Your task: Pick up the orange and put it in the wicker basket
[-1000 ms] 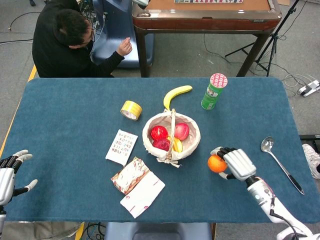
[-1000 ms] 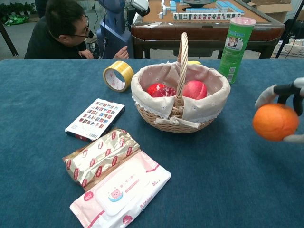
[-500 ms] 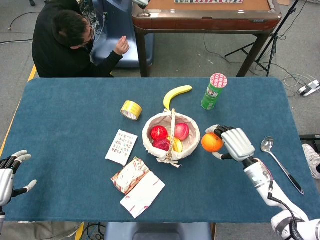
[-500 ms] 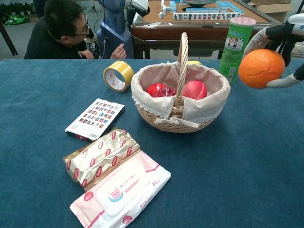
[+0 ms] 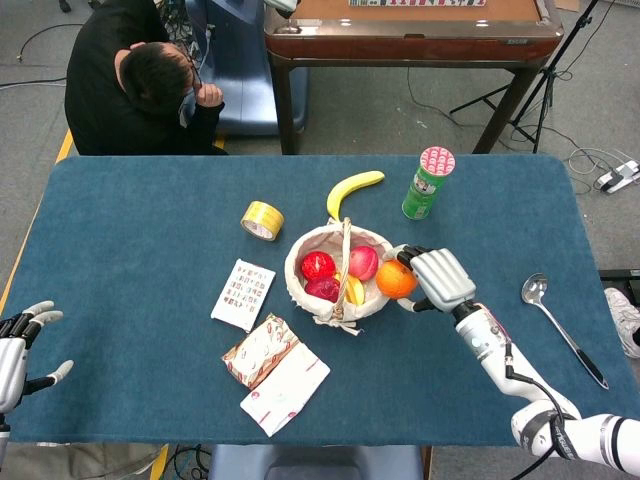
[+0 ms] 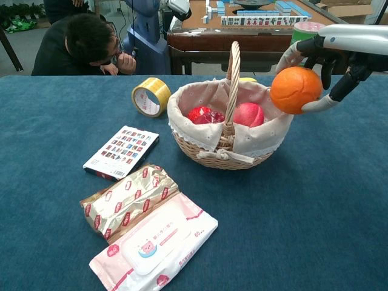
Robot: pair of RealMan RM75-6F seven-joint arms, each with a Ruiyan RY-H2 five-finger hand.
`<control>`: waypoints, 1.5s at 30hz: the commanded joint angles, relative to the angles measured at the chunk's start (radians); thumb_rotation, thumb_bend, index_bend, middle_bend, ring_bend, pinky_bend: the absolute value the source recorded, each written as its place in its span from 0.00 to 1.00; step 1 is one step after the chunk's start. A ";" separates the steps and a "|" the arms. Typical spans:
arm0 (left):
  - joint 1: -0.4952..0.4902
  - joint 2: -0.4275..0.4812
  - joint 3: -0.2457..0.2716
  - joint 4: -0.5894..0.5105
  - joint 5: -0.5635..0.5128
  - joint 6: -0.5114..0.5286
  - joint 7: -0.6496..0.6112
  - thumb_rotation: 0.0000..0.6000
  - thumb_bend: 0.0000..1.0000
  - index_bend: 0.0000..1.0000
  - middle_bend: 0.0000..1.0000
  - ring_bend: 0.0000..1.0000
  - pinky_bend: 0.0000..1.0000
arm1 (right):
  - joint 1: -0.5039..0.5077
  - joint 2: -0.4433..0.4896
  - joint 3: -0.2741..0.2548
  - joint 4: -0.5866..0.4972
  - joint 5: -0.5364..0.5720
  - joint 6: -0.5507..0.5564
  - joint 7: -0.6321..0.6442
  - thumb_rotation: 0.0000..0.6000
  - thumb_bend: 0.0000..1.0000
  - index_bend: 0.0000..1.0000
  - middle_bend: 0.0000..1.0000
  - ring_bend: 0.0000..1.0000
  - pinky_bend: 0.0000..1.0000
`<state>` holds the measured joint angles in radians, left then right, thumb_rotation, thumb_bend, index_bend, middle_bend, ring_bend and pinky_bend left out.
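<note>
My right hand grips the orange and holds it in the air over the right rim of the wicker basket. The basket has a cloth liner and an upright handle, and it holds red fruit and a pink apple. Far off at the table's lower left edge, my left hand is open with fingers spread, holding nothing. The chest view does not show the left hand.
A yellow tape roll, a banana and a green can lie behind the basket. A card box, snack pack and wipes pack lie front left. A spoon lies right. A person sits at the far edge.
My right hand has carried the orange up and leftward, from the table's right side to above the basket's right rim. The left hand has stayed put. The person lowered his head.
</note>
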<state>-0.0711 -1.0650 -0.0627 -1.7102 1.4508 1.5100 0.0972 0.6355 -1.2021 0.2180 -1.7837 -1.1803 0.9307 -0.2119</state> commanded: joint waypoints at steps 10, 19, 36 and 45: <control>-0.001 0.001 -0.001 0.000 -0.002 -0.003 0.002 1.00 0.17 0.37 0.22 0.24 0.23 | 0.018 0.008 -0.009 -0.006 0.024 -0.005 0.009 1.00 0.23 0.11 0.19 0.23 0.49; -0.003 0.002 -0.004 0.000 -0.005 -0.006 0.000 1.00 0.17 0.37 0.22 0.24 0.23 | 0.003 0.036 -0.020 -0.019 0.005 0.031 0.020 1.00 0.23 0.11 0.19 0.23 0.49; -0.014 -0.010 -0.011 0.012 -0.010 -0.017 0.002 1.00 0.17 0.36 0.22 0.24 0.23 | -0.302 0.141 -0.168 -0.030 -0.202 0.435 0.041 1.00 0.23 0.11 0.19 0.23 0.49; -0.018 -0.014 -0.012 0.010 -0.008 -0.017 0.006 1.00 0.17 0.36 0.22 0.24 0.23 | -0.445 0.166 -0.221 0.000 -0.278 0.591 0.099 1.00 0.23 0.11 0.19 0.23 0.49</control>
<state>-0.0889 -1.0786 -0.0750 -1.6998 1.4427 1.4931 0.1037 0.2061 -1.0430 0.0058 -1.7933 -1.4468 1.5057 -0.1255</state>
